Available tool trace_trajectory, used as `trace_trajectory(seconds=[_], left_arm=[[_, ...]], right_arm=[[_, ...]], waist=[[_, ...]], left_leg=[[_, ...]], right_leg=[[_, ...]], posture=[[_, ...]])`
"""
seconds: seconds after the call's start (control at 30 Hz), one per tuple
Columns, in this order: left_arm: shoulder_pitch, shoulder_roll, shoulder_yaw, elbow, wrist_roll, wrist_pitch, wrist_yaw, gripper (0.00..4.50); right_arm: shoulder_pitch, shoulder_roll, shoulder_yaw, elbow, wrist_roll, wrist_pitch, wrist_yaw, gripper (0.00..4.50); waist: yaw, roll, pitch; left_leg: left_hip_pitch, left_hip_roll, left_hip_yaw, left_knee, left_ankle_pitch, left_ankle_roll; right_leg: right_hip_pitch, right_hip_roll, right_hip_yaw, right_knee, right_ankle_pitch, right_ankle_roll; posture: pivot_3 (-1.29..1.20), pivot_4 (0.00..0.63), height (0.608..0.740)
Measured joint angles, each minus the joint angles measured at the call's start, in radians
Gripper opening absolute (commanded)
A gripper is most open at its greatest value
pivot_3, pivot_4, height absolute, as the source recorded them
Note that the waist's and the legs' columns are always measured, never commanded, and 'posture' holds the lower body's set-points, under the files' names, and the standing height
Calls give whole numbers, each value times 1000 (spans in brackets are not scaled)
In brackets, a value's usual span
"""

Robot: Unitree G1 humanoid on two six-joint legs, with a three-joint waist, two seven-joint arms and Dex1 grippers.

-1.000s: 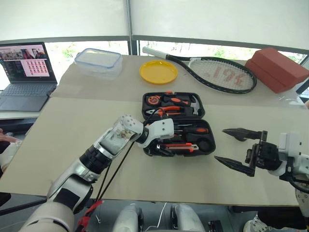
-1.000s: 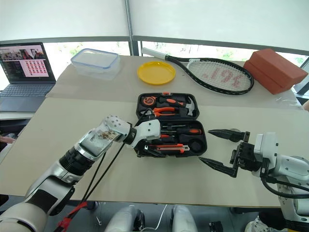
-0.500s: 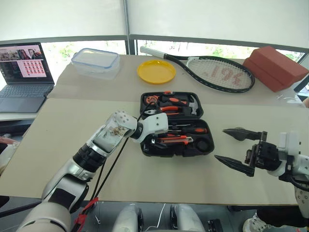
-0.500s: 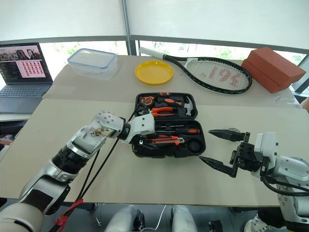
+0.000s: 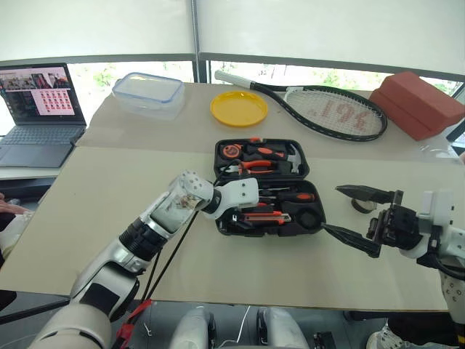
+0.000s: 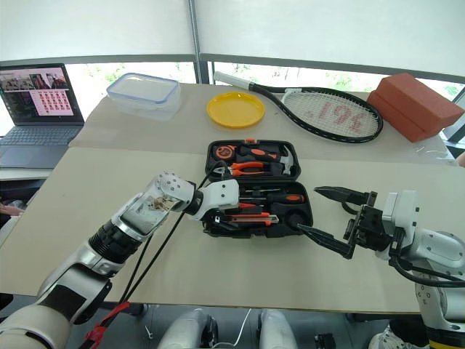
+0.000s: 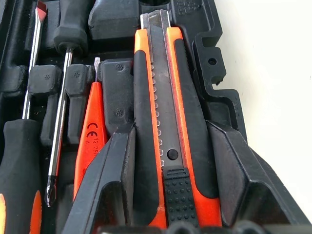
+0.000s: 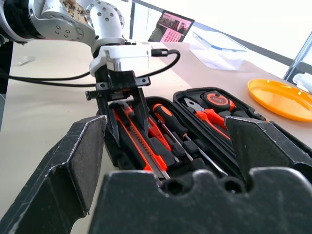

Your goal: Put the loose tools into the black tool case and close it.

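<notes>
Lying open at frame centre, the black tool case (image 5: 269, 189) holds two screwdrivers (image 5: 290, 197) and the small orange screwdriver (image 7: 90, 141). Lower right, the right gripper (image 5: 358, 216) gapes wide, empty. The left gripper (image 7: 170, 185) straddles the utility knife (image 7: 163, 117) along the case's front row.

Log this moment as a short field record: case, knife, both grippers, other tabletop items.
case: black tool case open on the table, orange-handled tools in its recesses
knife: utility knife lies in the case's near half, between the left gripper's fingers
left gripper: left gripper straddles the knife; grip not certain
right gripper: right gripper open, beside the case's right end
others: racket, yellow plate, clear box, laptop
</notes>
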Motion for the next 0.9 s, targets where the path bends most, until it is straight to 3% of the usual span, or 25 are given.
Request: trace_trajectory(seconds=[0.07,0.13,0.17,0.3,0.5,0.6,0.77,0.9], left_arm=[[0,-9,2,7,0,0,0,1718],[0,-17,8,20,0,-1,0,2729],[0,-23,12,25,0,-7,4,2884],[15,-59,65,67,-25,-47,25,4248],[30,-106,223,75,-175,-130,0,4248],[32,-94,288,66,-217,-181,-8,3520],[106,-48,310,68,-204,-329,-24,1652],[195,-30,260,114,-136,-489,-36,161]], right_arm=[[0,0,0,0,0,1,-1,4500],[0,2,1,0,0,3,-3,4500],[-3,2,3,-1,0,6,-6,4500],[-8,7,11,-10,0,9,-16,4500],[-18,14,17,-11,0,12,-26,4500],[-18,15,17,-11,0,13,-27,4500],[-17,19,17,-12,0,15,-33,4500],[-15,27,17,-12,-3,15,-38,4500]], waist=[[2,0,0],[7,0,0],[9,0,0],[8,0,0],[2,0,0],[-5,0,0],[-13,0,0],[-12,0,0]], left_leg=[[0,0,0,0,0,0],[0,0,0,1,0,0],[0,0,0,1,0,0],[-1,0,0,1,0,1],[-2,0,0,1,0,-1],[-1,1,0,0,1,-2],[0,1,0,0,1,-2],[0,0,0,0,2,-3]], right_leg=[[0,0,0,0,0,0],[0,0,0,0,0,0],[0,0,0,0,0,0],[0,-1,0,0,0,0],[-3,0,-1,0,0,0],[-2,0,-1,1,0,0],[-1,0,0,1,0,0],[-1,0,-1,1,0,0]], posture=[[0,150,740],[0,150,740],[0,150,740],[0,150,740],[0,150,740],[0,150,740],[0,150,740],[0,150,740]])
